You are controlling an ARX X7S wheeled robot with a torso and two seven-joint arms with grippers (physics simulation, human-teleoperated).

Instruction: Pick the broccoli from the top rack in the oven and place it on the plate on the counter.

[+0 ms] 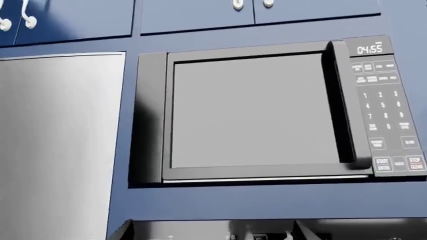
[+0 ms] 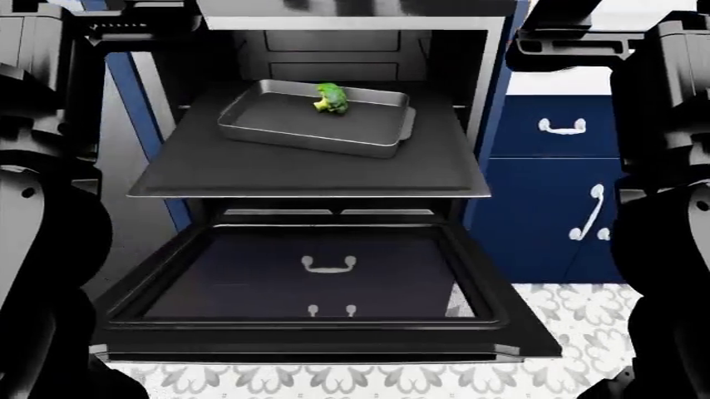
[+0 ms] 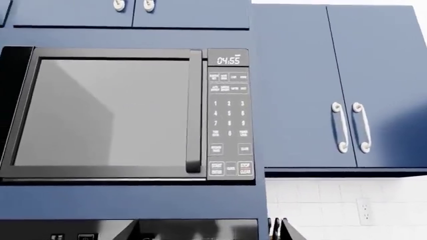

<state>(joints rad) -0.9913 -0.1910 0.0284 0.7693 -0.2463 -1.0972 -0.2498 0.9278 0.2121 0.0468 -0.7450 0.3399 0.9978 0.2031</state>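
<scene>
Frankly, I cannot tell how my grippers stand: the head view shows only the black bulk of my left arm [image 2: 45, 166] at the left edge and my right arm [image 2: 666, 166] at the right edge, with the fingers out of frame, and neither wrist view shows any finger clearly. Nothing is held that I can see.

Between the arms the large black and steel oven [image 2: 332, 33] gapes open, its dark glass-panelled door [image 2: 322, 287] folded down flat toward me. Above the door the flat, wide, dark grey top rack [image 2: 222, 170] is slid out, carrying a rimmed rectangular grey baking tray [image 2: 278, 116]. The small bright green broccoli [image 2: 331, 98] lies on the tray's far side, right of its middle, with open air above it.

Right of the oven stand navy blue cabinets [image 2: 554, 191] with white handles; the smooth white counter [image 2: 577, 81] above them is mostly hidden behind my right arm.

Both wrist views face a grey-doored microwave [image 1: 257, 112] with a keypad, set higher in the blue cabinetry.
</scene>
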